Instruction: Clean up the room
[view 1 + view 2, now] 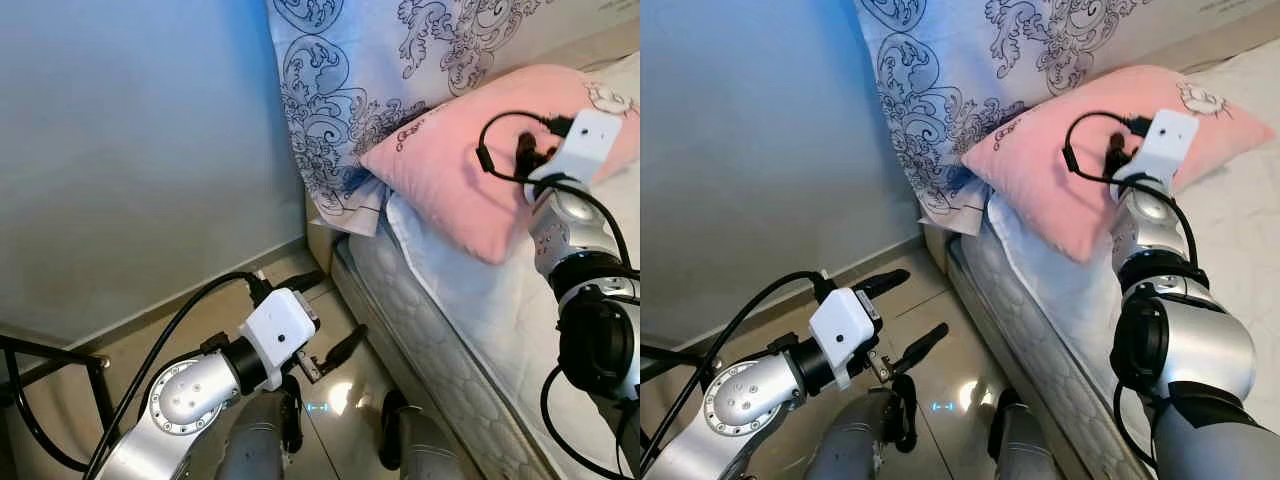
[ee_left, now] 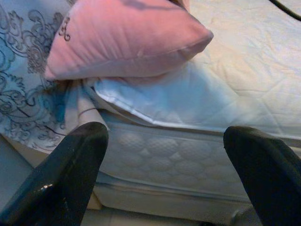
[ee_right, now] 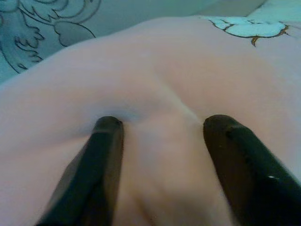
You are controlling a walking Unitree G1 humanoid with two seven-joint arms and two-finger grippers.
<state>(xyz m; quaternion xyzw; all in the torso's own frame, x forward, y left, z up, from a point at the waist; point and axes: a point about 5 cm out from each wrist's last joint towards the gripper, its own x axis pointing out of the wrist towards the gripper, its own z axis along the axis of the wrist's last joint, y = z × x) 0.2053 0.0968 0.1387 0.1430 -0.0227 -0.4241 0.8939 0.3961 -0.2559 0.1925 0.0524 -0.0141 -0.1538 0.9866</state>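
My two silver arms with screw-ringed round joints, white camera boxes at my wrists, looping black cables, my left gripper point(image 1: 332, 318) with long glossy black fingers point(image 2: 61, 174), my grey legs

Small dark script on pink pillow point(image 1: 470, 170) corner (too small to read); no other text

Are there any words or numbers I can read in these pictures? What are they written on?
Dark curly writing on the pink pillow, near its corner: too small and blurred to read.
A small drawing on the pink pillow's far corner: a picture, with no letters that can be made out.
The patterned cloth behind it: swirls and leaves, no words.
No readable text on the mattress or on either end effector.
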